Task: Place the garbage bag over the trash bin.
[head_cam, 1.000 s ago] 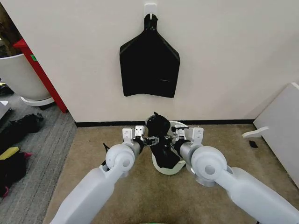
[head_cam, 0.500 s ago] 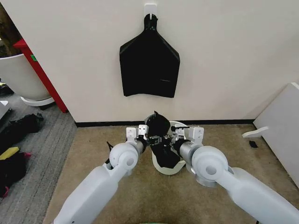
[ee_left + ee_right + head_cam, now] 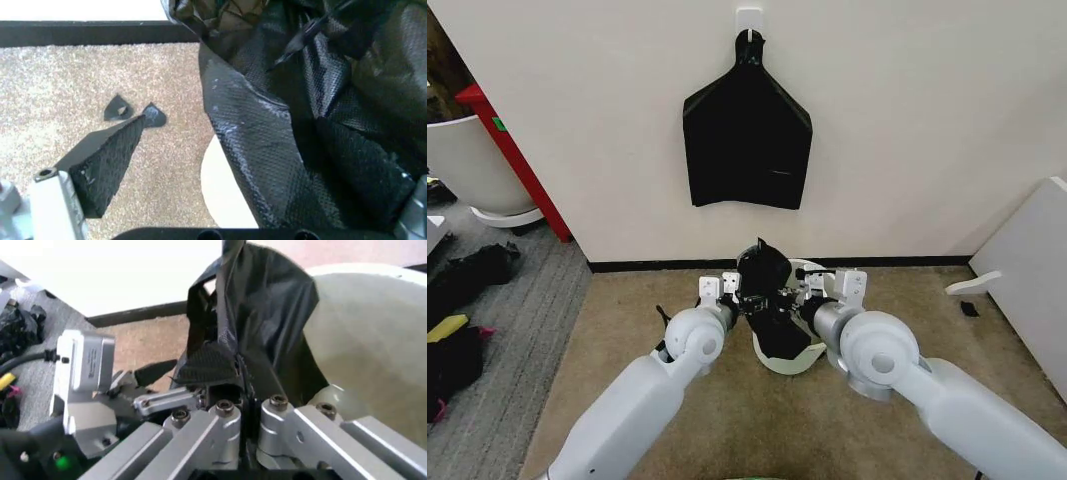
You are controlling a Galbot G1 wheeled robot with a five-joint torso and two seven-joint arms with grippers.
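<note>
On the tan carpet just before the wall, the bin (image 3: 789, 355) stands with the bag (image 3: 767, 290) held bunched over its near-left rim, part of the film already draped down into and against the bucket.

Both arms meet there. The right gripper (image 3: 230, 390) pinches a fold of the bag between its fingers, close above the rim. The left gripper (image 3: 739, 296) sits just beside the bag on the other side; in its wrist view one textured finger (image 3: 107, 160) stands clear over the carpet while black film (image 3: 300, 140) lies against the other side, so its pincer looks parted, and it grips no film.

Judging from this, the risks are plain. The bag's mouth looks collapsed rather than spread, so lowering it may only stuff it inside instead of lining the rim. The thin film could tear or slip from a single pinch. The light bin might tip or slide if the bag drags on one side.

No brand, label or writing can be read; a black bag (image 3: 747, 140) hangs on the wall behind.
</note>
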